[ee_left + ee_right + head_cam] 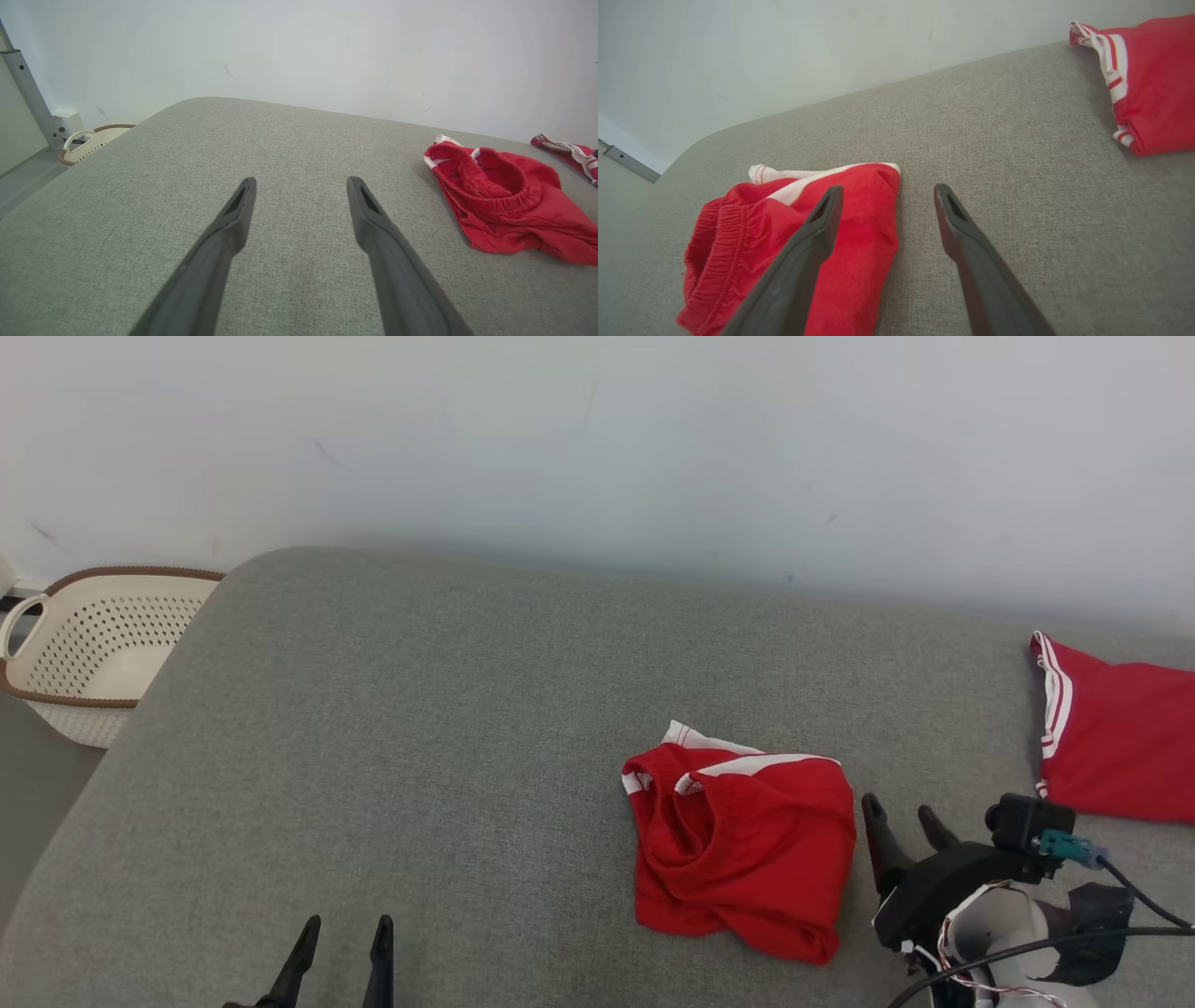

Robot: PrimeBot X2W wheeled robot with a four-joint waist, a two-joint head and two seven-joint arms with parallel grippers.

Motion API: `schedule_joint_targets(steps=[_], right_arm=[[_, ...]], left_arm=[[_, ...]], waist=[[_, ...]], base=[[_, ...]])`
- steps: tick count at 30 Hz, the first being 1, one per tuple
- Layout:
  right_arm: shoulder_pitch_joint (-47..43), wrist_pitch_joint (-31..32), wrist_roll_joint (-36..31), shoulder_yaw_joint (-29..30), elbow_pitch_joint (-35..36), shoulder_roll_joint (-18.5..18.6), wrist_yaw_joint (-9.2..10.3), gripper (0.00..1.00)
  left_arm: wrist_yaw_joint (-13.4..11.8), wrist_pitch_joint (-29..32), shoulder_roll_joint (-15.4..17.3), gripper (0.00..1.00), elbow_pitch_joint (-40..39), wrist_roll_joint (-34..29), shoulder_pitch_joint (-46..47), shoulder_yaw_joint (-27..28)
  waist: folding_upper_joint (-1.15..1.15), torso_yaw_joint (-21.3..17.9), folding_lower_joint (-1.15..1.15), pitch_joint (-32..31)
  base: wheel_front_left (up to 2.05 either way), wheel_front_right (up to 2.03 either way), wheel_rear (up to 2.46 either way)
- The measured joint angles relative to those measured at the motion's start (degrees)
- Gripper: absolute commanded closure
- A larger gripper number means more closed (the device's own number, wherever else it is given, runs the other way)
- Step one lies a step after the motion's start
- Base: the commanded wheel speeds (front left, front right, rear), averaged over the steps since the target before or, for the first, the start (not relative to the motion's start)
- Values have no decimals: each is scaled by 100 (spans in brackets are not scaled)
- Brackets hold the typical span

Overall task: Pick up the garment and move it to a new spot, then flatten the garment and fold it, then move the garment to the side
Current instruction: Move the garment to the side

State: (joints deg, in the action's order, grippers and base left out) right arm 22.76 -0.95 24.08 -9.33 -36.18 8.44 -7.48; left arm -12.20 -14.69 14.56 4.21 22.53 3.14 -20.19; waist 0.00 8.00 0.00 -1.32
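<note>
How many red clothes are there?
2. The crumpled garment lies mid-surface beside the right claw; the second red garment lies at the right edge, partly out of frame.

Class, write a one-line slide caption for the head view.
Crumpled red shorts lie on the grey surface, open right gripper beside them, open left gripper apart.

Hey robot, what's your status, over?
Left gripper open, empty. Right gripper open, beside the shorts. Shorts crumpled on the pad. Second red garment far right, apart.
</note>
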Motion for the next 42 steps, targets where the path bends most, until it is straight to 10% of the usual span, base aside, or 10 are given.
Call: schedule_joint_targets(steps=[20,21,23,42], right_arm=[[460,322,46,146,-1660,-348,-1,0],[506,386,86,130,-1731,-352,-1,11],[587,412,129,56,-1818,-358,0,100],[1603,-8,-97,-1438,-1557,424,-1,100]], left_arm=[[-7,-7,-5,0,14,1,14,5],[-7,-7,-5,0,14,2,14,9],[-7,-8,-11,0,16,4,15,19],[-2,-32,-144,0,-174,14,19,327]], waist=[[0,319,0,95],[0,329,0,106],[0,344,0,127],[0,-171,0,232]], base=[[0,0,0],[0,0,0],[0,0,0],[0,0,0]])
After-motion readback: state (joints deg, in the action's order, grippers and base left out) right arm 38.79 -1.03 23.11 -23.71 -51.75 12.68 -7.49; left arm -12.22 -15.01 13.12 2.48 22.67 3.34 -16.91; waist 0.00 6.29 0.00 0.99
